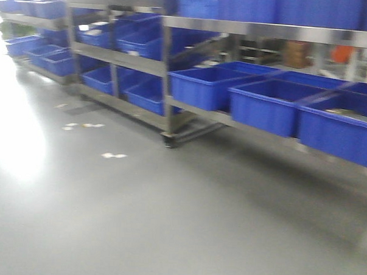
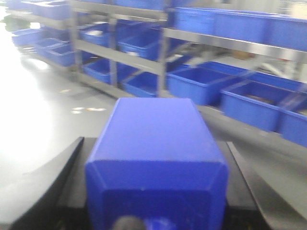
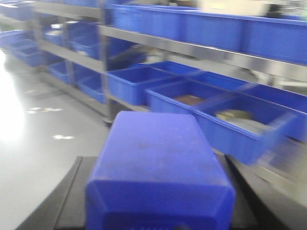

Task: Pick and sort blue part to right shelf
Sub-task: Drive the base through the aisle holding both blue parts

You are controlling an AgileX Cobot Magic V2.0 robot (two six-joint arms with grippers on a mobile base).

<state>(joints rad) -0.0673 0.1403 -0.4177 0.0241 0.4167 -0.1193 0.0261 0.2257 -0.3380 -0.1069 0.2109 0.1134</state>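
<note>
Nearest to us, in the left wrist view, a blue part point(image 2: 156, 167) with chamfered corners fills the space at 6 o'clock, right between the dark fingers of the left pincer point(image 2: 154, 141). The fingers flank it on both sides, but we cannot tell whether they bear on it or stand off. It is the same on the right. A second blue part point(image 3: 158, 182) sits between the fingers of the right pincer point(image 3: 154, 158), and again the grip itself is not readable.

We judge the picking to be done or nearly so, since each part sits in its pincer rather than on a counter. The sorting is all still ahead.

Beyond lies a stretch of bare grey floor point(image 1: 138, 208), with white scraps point(image 1: 112, 155) at 11 o'clock. The right shelf point(image 1: 267, 30) stands at 1 to 2 o'clock, well apart from us, its steel rail above deep blue bins point(image 1: 264, 107). Some bins hold items too smeared to name. More racks point(image 1: 114, 55) recede toward 11 o'clock. What remains is closing that gap and setting the part into a bin.
</note>
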